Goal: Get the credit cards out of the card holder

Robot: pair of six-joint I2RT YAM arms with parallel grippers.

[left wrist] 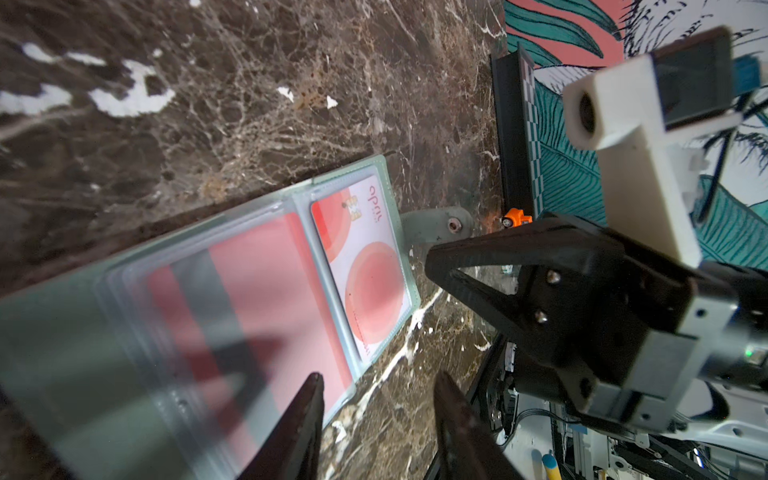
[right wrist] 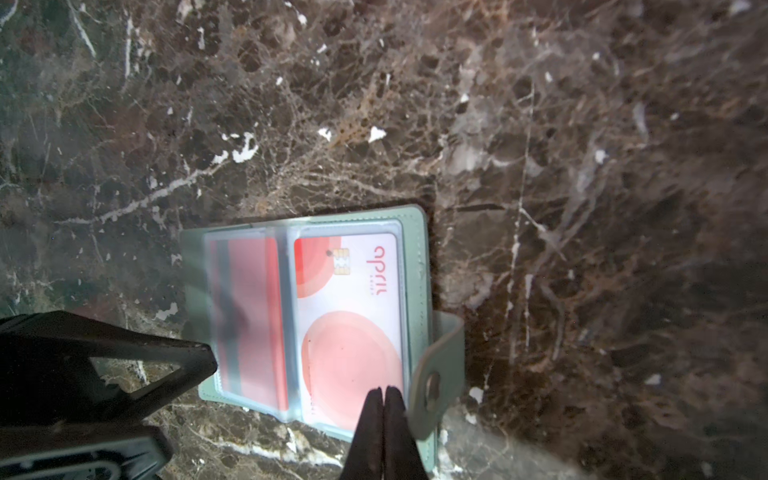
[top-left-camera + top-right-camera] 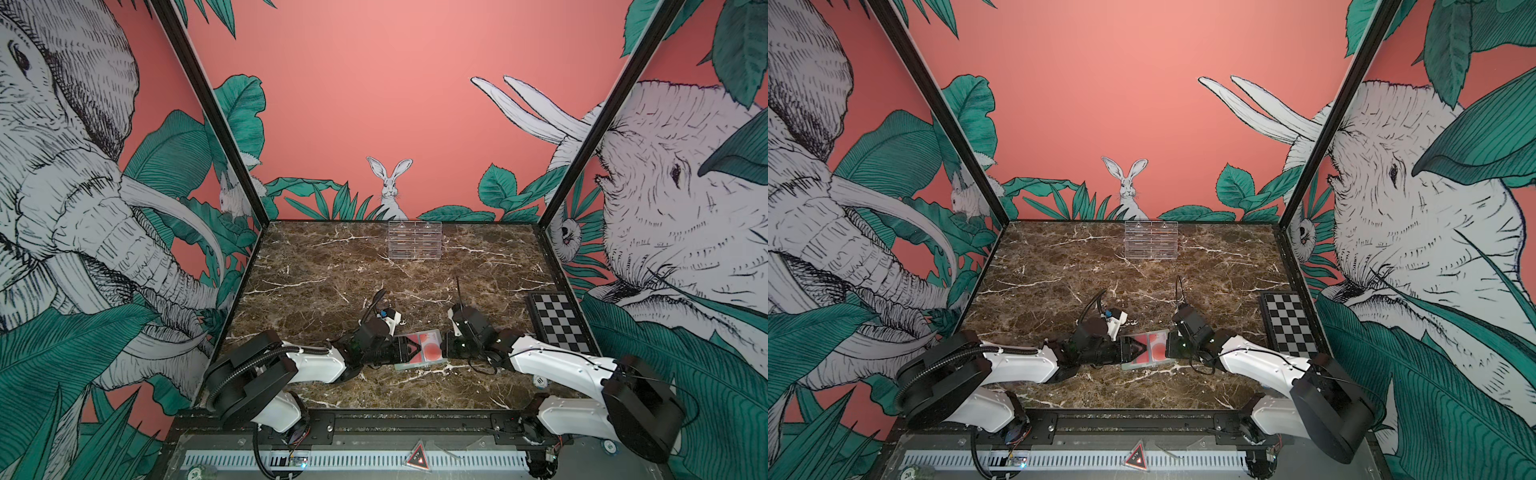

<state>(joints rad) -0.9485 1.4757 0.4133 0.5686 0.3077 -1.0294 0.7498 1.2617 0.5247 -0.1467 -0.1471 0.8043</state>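
Checking the right gripper (image 2: 384, 392) first: jaws pressed together, no gap showing, tips down on the near end of the white card (image 2: 349, 291) sleeve, just beside the snap tab (image 2: 440, 365). Can't tell whether anything thin is pinched between them.

Next, the left gripper (image 1: 380, 382): jaws partly apart, nothing clamped. One finger sits over the near corner of the page with the red card (image 2: 249, 291), the other over bare table (image 2: 582, 166). In the right wrist view a left fingertip (image 2: 199, 353) touches that page's outer edge.

Between the two grippers the card holder (image 3: 422, 365) lies unfolded and flat on the table, front centre. Its long axis runs left-right in both top views, right end slightly farther back. The snap tab sticks out of the right end and curls up.

Both cards sit in clear sleeves, long axes across the holder's, near to far. White card is on the right page, big circle at the near end, chip end away. Red card is on the left page, dark stripe along its length.

Farther right, a checkered board (image 3: 559, 322) sits at the table edge. At the back wall stands a clear tiered stand (image 3: 414, 241), well apart from the rest.
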